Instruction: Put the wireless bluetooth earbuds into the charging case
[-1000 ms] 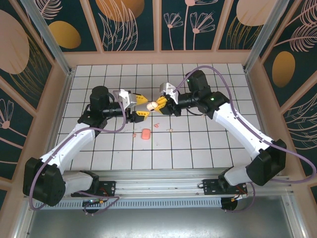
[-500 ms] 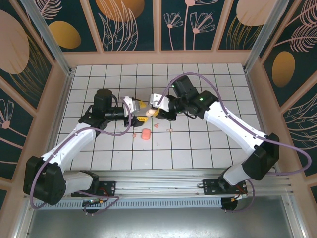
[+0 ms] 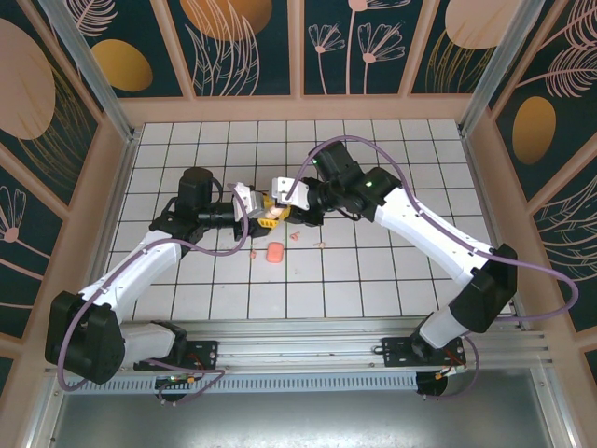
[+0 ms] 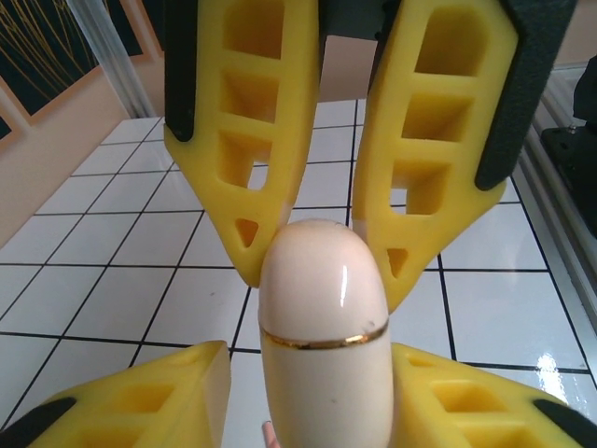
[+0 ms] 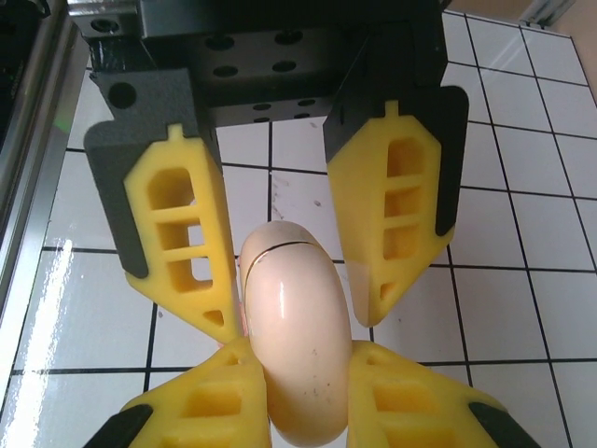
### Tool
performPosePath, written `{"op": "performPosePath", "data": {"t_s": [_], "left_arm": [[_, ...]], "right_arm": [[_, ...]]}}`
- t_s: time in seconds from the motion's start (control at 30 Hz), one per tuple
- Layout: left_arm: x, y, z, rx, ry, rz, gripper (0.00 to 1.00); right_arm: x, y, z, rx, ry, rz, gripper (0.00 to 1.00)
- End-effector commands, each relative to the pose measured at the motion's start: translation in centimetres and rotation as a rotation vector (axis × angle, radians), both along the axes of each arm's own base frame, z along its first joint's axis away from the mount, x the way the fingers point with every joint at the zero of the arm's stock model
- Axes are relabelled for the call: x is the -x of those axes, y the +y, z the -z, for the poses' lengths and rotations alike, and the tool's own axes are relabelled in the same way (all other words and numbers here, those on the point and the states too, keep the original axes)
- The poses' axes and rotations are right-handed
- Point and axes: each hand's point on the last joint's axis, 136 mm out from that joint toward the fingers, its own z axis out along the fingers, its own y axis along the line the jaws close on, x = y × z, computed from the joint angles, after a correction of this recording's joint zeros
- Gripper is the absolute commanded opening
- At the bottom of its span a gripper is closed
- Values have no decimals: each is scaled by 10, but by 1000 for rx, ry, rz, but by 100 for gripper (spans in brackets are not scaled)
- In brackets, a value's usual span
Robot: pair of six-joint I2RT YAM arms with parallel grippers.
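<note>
The charging case (image 3: 271, 214), a glossy cream egg shape with a thin gold seam, hangs above the tiles between both grippers. My right gripper (image 3: 281, 207) is shut on it; in the right wrist view its two yellow fingers press the case (image 5: 297, 345) on both sides at the right gripper (image 5: 303, 397). My left gripper (image 3: 262, 213) is open around the other end. In the left wrist view one finger of the left gripper (image 4: 312, 406) touches the case (image 4: 322, 327) and the other stands a little off. Tiny pink earbuds (image 3: 296, 236) lie on the tiles below, another bit (image 3: 320, 245) further right.
A salmon-pink rounded-square box (image 3: 275, 252) lies on the white tiled floor (image 3: 373, 271) just in front of the grippers, with a small pink bit (image 3: 252, 252) to its left. Wooden walls (image 3: 121, 177) ring the floor.
The right arm has carried the case leftward, bringing it between the left gripper's fingers. The left gripper shifted slightly and its fingers have narrowed around the case.
</note>
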Motion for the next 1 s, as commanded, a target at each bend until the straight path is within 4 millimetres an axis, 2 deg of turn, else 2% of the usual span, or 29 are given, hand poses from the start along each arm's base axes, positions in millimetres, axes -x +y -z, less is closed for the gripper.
{"op": "performPosePath", "data": {"t_s": [0.0, 0.33, 0.43, 0.57, 0.73, 0.97], "left_arm": [[7, -2, 4, 2, 11, 36, 40], [6, -1, 5, -4, 15, 27, 41], [5, -1, 4, -5, 14, 24, 41], [5, -1, 3, -5, 13, 23, 35], [6, -2, 2, -1, 12, 28, 37], [5, -1, 1, -4, 4, 21, 22]], "right_arm": [[-2, 4, -7, 10, -43, -12, 19], [-6, -3, -2, 79, -85, 12, 19], [-6, -2, -3, 83, -94, 10, 19], [-5, 0, -4, 85, -100, 6, 19], [-3, 4, -3, 81, -101, 1, 19], [-5, 6, -2, 83, -104, 8, 19]]}}
